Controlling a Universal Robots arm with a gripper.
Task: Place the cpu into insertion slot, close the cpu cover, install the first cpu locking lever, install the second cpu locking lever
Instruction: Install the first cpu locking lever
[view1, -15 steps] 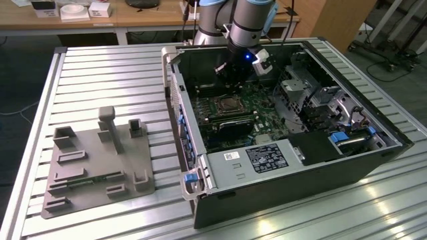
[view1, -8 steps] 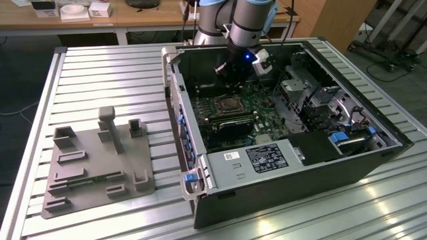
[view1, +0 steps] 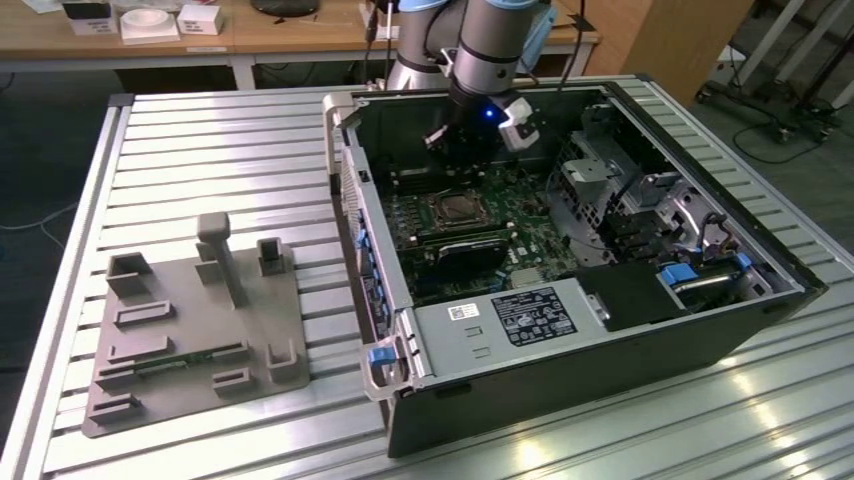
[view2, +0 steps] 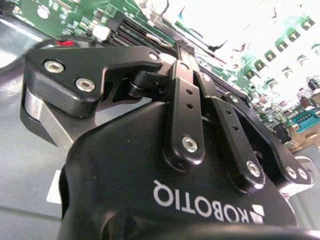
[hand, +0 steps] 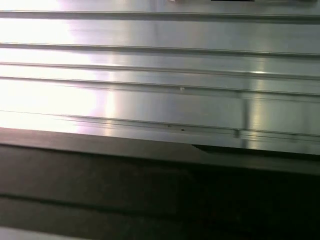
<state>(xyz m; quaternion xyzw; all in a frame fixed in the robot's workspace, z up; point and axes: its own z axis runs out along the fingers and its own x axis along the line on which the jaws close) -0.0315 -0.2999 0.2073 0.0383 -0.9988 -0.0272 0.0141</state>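
A slatted aluminium table (view1: 200, 130) is carrying everything, and the open computer case (view1: 561, 300) lying on its side is the landmark here. Beside the case, toward the exterior view's left, a grey moulded fixture (view1: 187, 340) with upright posts is sitting on the slats. Behind the case a wooden desk (view1: 267, 35) is holding a few small white boxes.

The arm (view1: 487, 45) is reaching down over the case's far wall, its wrist pointing steeply downward into the opening, with a small blue light glowing on it. The gripper (view1: 461, 150) is hanging above the green board (view1: 514, 215) at the far end of the case, near but apart from the socket.

At the near end of the case a grey power supply box (view1: 501, 325) is lying with its white label up, a blue latch (view1: 383, 355) sticking out next to it.

The insertion slot (view1: 457, 211) is sitting in the board near the middle of the case, a dark square with a metal rim. Whether the cpu is lying in it I cannot tell, nor how the cover is standing.

In the second wrist view the gripper's black linkage bars (view2: 185, 110) are lying close together above the board and the hand is shut, but the fingertips are hard to make out, so I cannot tell whether it is holding anything.
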